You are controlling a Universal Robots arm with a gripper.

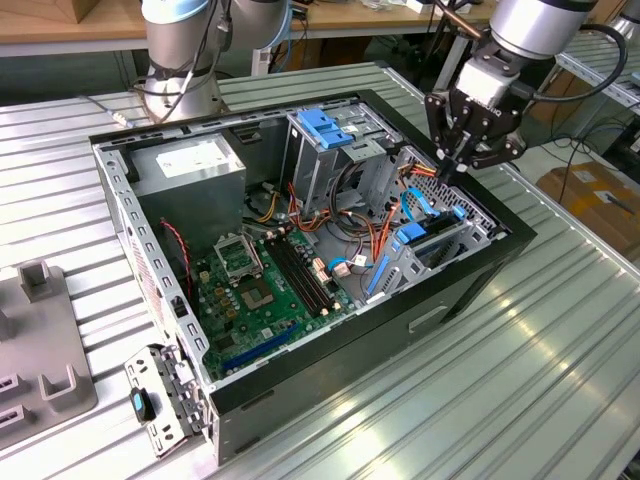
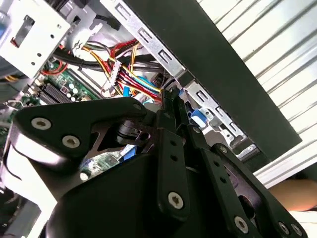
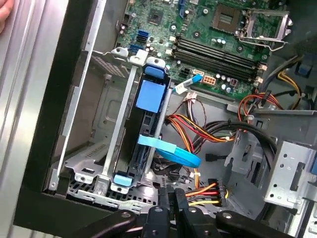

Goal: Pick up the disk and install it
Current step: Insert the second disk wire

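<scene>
Disk (image 3: 148,134) sits edge-up in drive bay of PC case (image 1: 470,290), just below gripper (image 1: 462,165). Gripper fingers pressed together, empty, hovering above case rim. Install looks nearly done; seating depth unclear.

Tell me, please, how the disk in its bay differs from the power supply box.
The disk is slim and stands on edge, while the power supply box is a bulky block. The disk is clipped in a light-blue frame; the power supply box is grey with a white label. Both sit inside the open computer case.
</scene>
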